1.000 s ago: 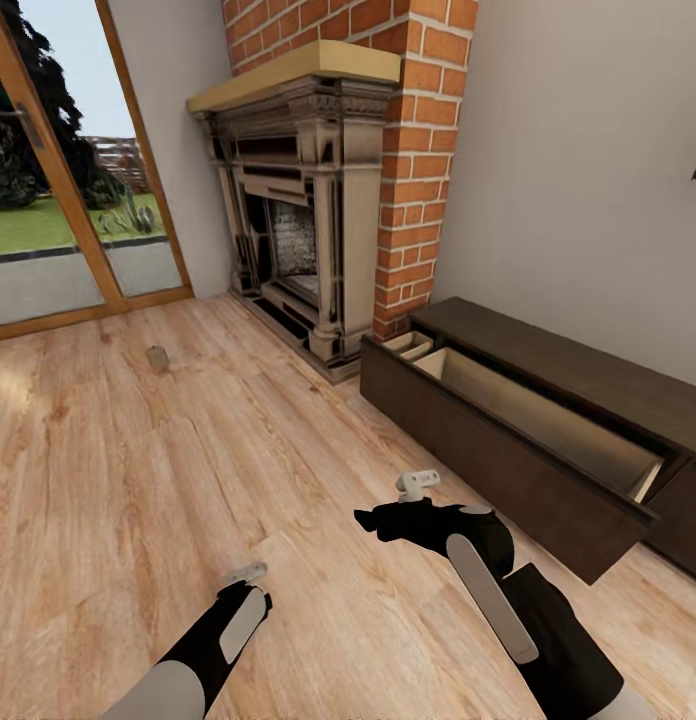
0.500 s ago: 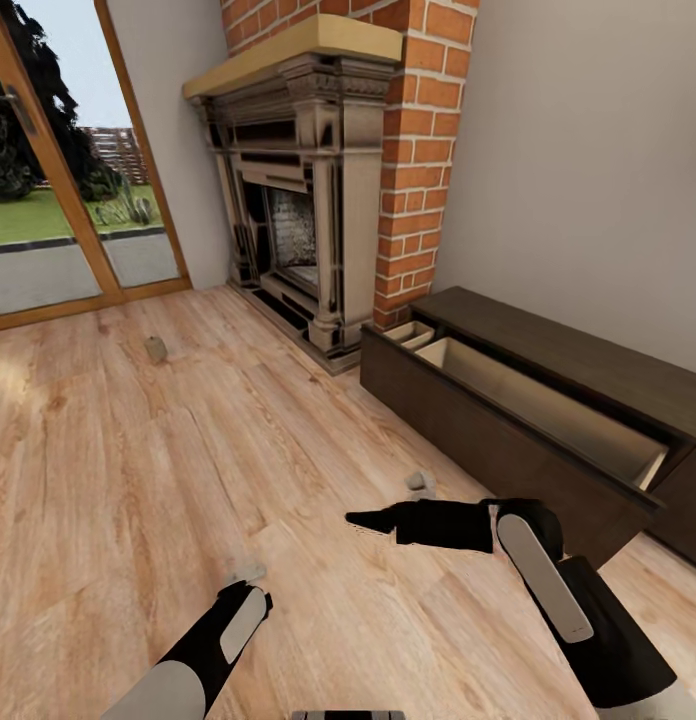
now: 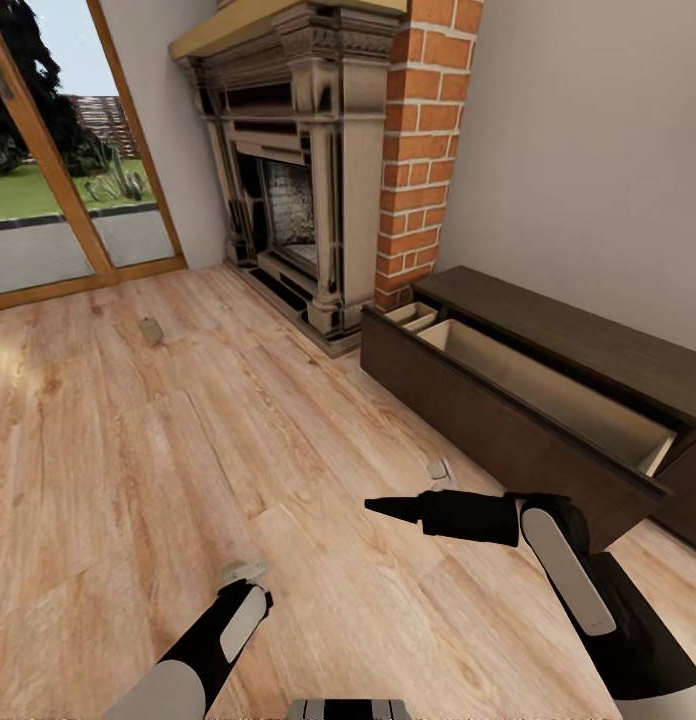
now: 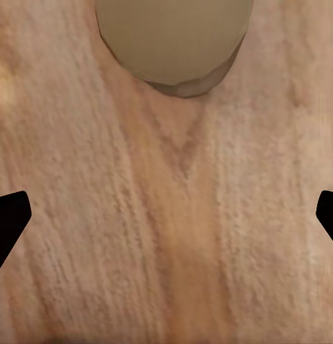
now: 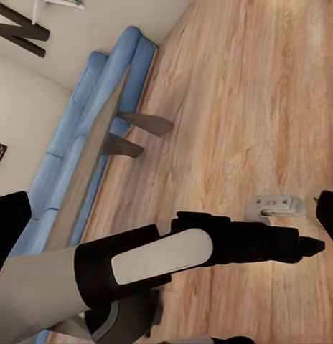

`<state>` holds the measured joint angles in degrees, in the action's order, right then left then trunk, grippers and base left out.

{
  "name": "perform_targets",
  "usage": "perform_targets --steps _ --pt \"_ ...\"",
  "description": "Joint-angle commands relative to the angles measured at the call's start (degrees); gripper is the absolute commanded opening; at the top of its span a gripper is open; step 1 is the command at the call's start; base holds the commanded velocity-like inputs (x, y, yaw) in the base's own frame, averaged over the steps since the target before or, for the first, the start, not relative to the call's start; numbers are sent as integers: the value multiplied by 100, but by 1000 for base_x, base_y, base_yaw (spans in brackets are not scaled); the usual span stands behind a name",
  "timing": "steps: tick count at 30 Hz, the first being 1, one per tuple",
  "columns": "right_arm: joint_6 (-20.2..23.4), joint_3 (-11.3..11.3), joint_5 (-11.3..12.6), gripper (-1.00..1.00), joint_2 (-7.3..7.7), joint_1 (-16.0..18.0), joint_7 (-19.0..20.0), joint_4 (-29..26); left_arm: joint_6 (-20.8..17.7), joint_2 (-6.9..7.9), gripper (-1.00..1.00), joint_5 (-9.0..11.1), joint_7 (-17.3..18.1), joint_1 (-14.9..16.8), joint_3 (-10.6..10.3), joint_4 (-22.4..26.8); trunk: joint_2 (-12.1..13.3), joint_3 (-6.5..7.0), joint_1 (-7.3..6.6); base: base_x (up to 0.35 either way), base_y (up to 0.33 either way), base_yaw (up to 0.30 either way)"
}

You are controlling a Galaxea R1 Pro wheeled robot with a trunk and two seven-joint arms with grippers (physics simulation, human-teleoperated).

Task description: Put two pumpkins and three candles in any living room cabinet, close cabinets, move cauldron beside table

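Below, the left gripper (image 4: 166,215) hung spread wide over a candle (image 4: 174,39) on the plank floor (image 3: 138,450). The right gripper (image 3: 388,506) was not clenched. Another candle (image 3: 150,329) lay at ten o'clock; the cabinet (image 3: 548,400), drawer open, at two.

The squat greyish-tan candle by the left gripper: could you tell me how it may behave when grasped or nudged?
The squat greyish-tan cylindrical candle looks small beside the open left gripper, so it is probably light. Its round wall suggests it could roll on the smooth wooden floor if tipped. It looks rigid.
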<state>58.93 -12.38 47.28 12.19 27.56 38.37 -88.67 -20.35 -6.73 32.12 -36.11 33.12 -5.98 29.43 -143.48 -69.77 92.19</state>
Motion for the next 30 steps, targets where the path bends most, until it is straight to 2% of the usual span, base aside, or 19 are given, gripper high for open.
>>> perform_targets --steps 1,3,12,23,30 --pt "14 -2 -19 100 3 4 29 -1 -22 6 100 40 -46 1 -35 21 -4 -27 1 0 0 0" --pt "14 -2 -19 100 3 4 30 -1 -22 6 100 40 -46 1 -35 32 -6 -72 6 0 0 0" --pt "14 -2 -21 100 3 4 30 -1 -25 -18 100 40 -39 1 -39 94 -6 -72 6 7 0 0" --pt "14 -2 -24 100 3 4 30 -1 -41 -28 100 48 4 1 -48 98 -6 -72 6 141 3 0" --pt "14 -2 -25 100 3 4 30 -1 -56 -20 100 83 23 1 -52 96 -6 -72 6 156 163 0"
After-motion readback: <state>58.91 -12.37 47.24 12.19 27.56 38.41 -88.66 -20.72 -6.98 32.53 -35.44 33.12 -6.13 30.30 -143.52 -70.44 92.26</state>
